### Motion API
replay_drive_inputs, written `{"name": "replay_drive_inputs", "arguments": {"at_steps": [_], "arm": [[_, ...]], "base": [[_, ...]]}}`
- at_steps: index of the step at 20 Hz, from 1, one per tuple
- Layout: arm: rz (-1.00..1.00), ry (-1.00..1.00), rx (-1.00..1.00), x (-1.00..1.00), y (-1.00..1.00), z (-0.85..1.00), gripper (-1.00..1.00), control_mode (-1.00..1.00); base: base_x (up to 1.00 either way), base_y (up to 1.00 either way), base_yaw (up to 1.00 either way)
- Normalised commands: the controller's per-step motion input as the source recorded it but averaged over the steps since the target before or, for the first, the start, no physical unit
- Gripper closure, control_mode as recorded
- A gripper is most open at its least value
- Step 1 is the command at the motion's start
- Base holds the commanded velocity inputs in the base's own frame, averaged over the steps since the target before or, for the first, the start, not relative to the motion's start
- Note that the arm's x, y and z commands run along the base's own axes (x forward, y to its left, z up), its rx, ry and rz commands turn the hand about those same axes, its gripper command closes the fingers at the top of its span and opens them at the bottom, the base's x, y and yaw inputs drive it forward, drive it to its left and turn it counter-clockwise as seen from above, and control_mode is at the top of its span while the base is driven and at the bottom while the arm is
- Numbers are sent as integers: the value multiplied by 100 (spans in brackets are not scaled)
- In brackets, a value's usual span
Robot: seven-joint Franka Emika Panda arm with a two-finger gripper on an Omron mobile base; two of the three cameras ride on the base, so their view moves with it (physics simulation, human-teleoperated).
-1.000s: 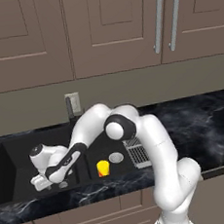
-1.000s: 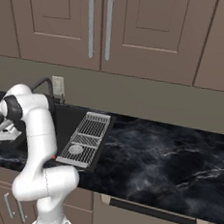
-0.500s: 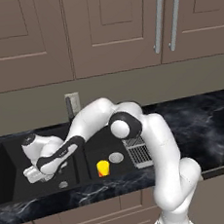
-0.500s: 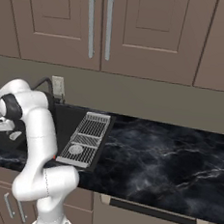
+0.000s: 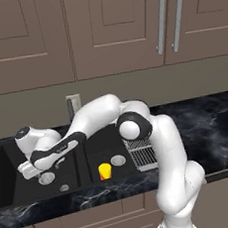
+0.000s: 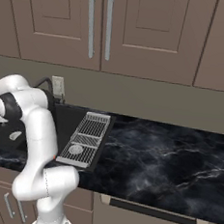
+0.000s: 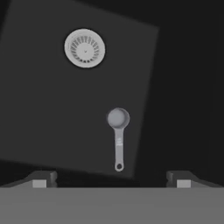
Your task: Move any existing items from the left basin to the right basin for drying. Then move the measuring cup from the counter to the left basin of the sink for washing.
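Fingers (image 7: 111, 178) spread wide and empty above the left basin (image 5: 24, 187).
Measuring cup (image 7: 117, 131) flat on the floor of the left basin, apart from the silver drain (image 7: 85, 48), bowl end toward the drain, handle pointing away from it. Yellow cup (image 5: 105, 170) upright in the right basin (image 5: 97, 152), just beside that basin's drain (image 5: 118, 160), wire rack (image 5: 143, 155) on the far side of the drain.
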Motion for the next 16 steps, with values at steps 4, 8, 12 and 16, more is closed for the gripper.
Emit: {"name": "replay_drive_inputs", "arguments": {"at_steps": [4,8,12,16], "arm": [[0,-4,0,-24,0,44,-100,-100],[0,-8,-2,-31,0,35,-100,-100],[0,-9,-1,-38,0,37,-100,-100],[0,-11,0,-45,0,33,-100,-100]], "base": [[0,0,0],[0,0,0],[0,0,0],[0,0,0]]}}
